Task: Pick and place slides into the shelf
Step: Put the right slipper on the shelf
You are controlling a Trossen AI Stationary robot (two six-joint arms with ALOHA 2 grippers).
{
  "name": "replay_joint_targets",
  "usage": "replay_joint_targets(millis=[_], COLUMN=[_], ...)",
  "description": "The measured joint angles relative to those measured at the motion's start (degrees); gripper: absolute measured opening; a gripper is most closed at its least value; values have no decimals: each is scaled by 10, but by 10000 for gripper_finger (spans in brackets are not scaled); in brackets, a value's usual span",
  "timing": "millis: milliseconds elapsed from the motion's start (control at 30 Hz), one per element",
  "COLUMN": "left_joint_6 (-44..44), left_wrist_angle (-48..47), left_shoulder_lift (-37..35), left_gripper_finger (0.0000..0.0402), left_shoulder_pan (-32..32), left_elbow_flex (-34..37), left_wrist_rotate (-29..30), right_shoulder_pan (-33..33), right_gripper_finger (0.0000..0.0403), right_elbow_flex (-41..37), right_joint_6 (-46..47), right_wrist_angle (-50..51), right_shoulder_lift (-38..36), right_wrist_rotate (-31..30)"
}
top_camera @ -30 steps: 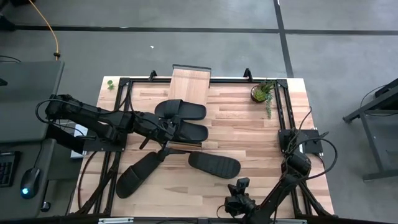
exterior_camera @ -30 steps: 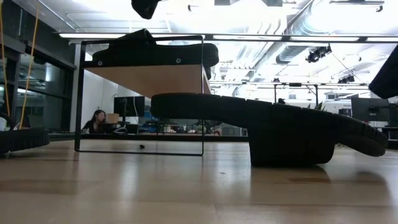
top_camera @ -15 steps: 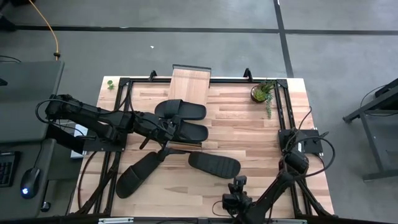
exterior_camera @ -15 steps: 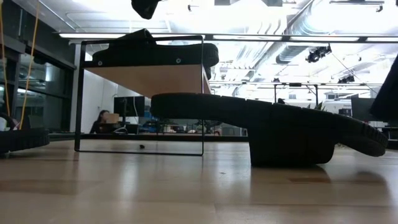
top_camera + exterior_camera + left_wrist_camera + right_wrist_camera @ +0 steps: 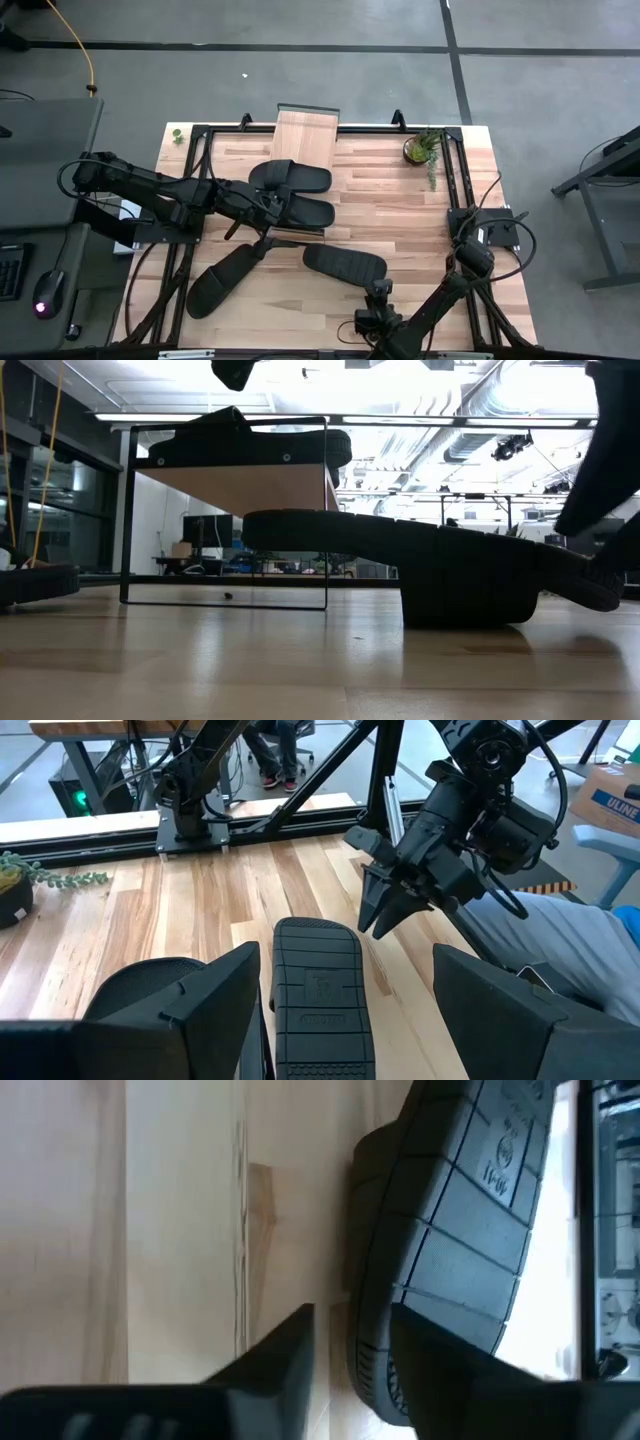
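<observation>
Two black slides [image 5: 290, 177] [image 5: 306, 211] lie sole-down across the light-wood shelf [image 5: 306, 130]. Two more slides [image 5: 345, 264] [image 5: 224, 278] lie flat on the table. My left gripper [image 5: 268, 208] hovers open at the left end of the nearer shelf slide, touching nothing. In its wrist view the table slide [image 5: 318, 988] shows between its wide fingers. My right gripper [image 5: 378, 294] is open just near-right of that table slide's end, its fingers pointing down at the table [image 5: 385, 905]. In the right wrist view the slide's treaded sole shows beside the fingers.
A small potted plant [image 5: 421, 148] stands near the table's far right corner. A black metal frame [image 5: 455, 180] borders the tabletop. In the low view the shelf [image 5: 235, 485] stands behind the table slide [image 5: 430, 575]. Bare wood shows between the slides and the right edge.
My right gripper has moved from the table's near edge toward the far side and a little left, opening near the table slide's end; its arm has come into the low view at the right. The slides have stayed where they were.
</observation>
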State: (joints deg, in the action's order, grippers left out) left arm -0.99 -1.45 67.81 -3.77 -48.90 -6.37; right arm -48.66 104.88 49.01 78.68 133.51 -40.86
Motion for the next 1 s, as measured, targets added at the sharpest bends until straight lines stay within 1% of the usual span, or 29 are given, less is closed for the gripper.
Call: replay_joint_targets(millis=[200, 267, 333, 467, 733, 1000], left_joint_6=[0, 0, 0, 0, 0, 0], left_wrist_angle=[0, 0, 0, 0, 0, 0], left_shoulder_lift=[0, 0, 0, 0, 0, 0], left_gripper_finger=[280, 280, 280, 280, 280, 280], left_shoulder_pan=[0, 0, 0, 0, 0, 0], left_elbow_flex=[0, 0, 0, 0, 0, 0], left_wrist_rotate=[0, 0, 0, 0, 0, 0], right_shoulder_pan=[-1, -1, -1, -1, -1, -2], right_gripper_finger=[214, 234, 245, 249, 249, 249], right_elbow_flex=[0, 0, 0, -19, -94, -110], right_joint_6=[-2, -12, -14, -9, 61, 101], right_wrist_angle=[0, -1, 2, 3, 2, 7], right_shoulder_lift=[0, 0, 1, 8, 7, 5], right_wrist_rotate=[-27, -27, -32, -38, -37, -55])
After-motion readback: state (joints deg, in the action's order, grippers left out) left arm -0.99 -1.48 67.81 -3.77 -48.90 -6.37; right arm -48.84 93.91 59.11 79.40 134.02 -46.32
